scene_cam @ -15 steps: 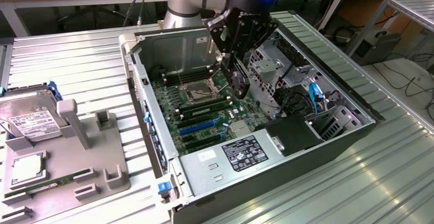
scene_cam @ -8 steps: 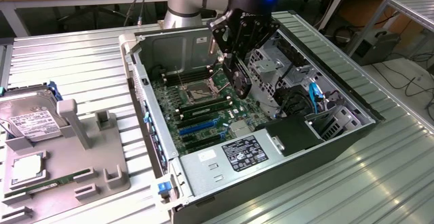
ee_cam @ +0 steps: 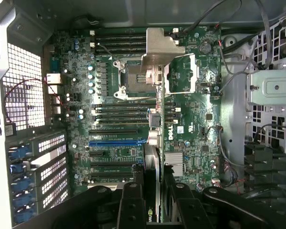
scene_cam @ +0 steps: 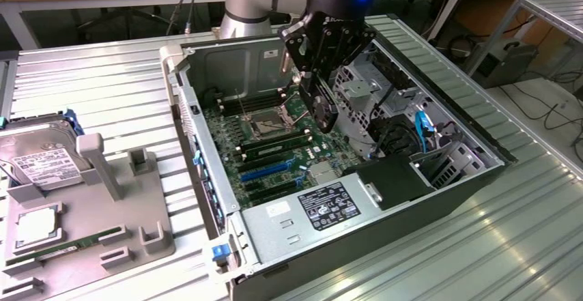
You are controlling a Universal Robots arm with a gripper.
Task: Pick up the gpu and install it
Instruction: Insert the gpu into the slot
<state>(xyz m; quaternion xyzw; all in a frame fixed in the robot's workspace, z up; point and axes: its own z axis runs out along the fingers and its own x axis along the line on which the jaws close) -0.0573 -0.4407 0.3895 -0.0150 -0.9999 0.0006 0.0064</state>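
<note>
black gpu (scene_cam: 326,113) (ee_cam: 152,152) is clamped in the closed gripper (scene_cam: 316,82) (ee_cam: 155,207), hanging edge-on above the motherboard (ee_cam: 109,86), silver bracket (ee_cam: 159,45) end farthest from the fingers. long axis runs level with the board; blue slot (scene_cam: 264,171) lies toward the exterior view's left of it.

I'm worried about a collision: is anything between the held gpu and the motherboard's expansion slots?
Nothing visible does. The gripper holds the gpu above the motherboard, and the blue expansion slot and the black ones beside it lie bare.
</note>
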